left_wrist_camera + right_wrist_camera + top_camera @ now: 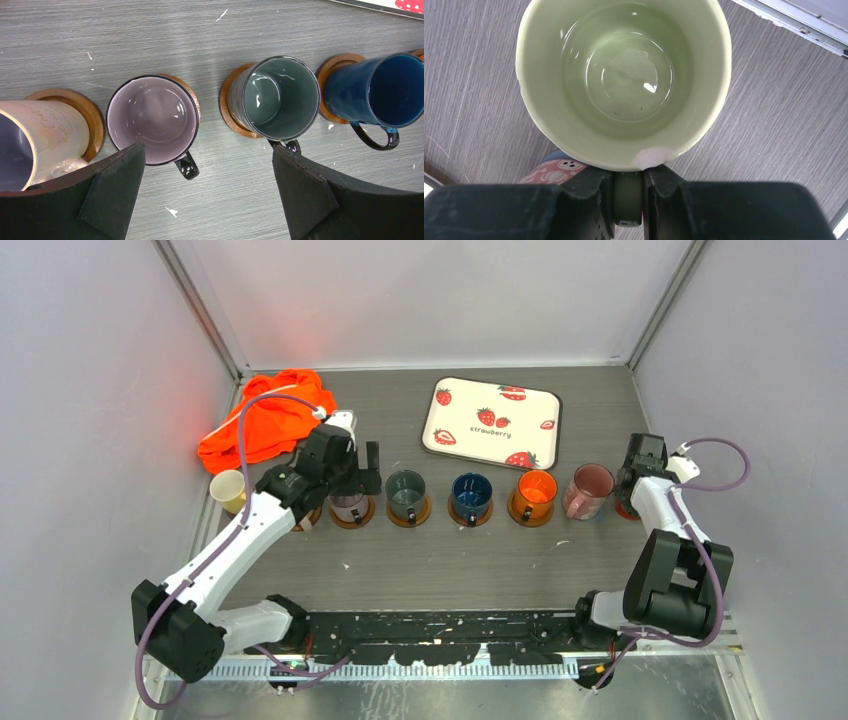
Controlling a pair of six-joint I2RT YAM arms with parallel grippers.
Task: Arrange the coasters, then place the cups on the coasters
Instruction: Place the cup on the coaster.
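Glazed pale green ceramic mug (624, 80) looks slippery and breakable. The right gripper (627, 182) pinches its handle (627, 207); the left gripper (207, 155) gapes wide.

You're in a lab test cell: plain white panels (420, 300) box in your grey tabletop (450, 560), with the left arm (235, 540) and right arm (672, 530) bolted at its near edge.

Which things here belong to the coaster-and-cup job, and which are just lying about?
Job: wooden coasters, cream mug, lilac mug, grey-green mug, navy mug, orange mug, pink mug, pale green mug.
Lying about: strawberry tray, orange cloth.
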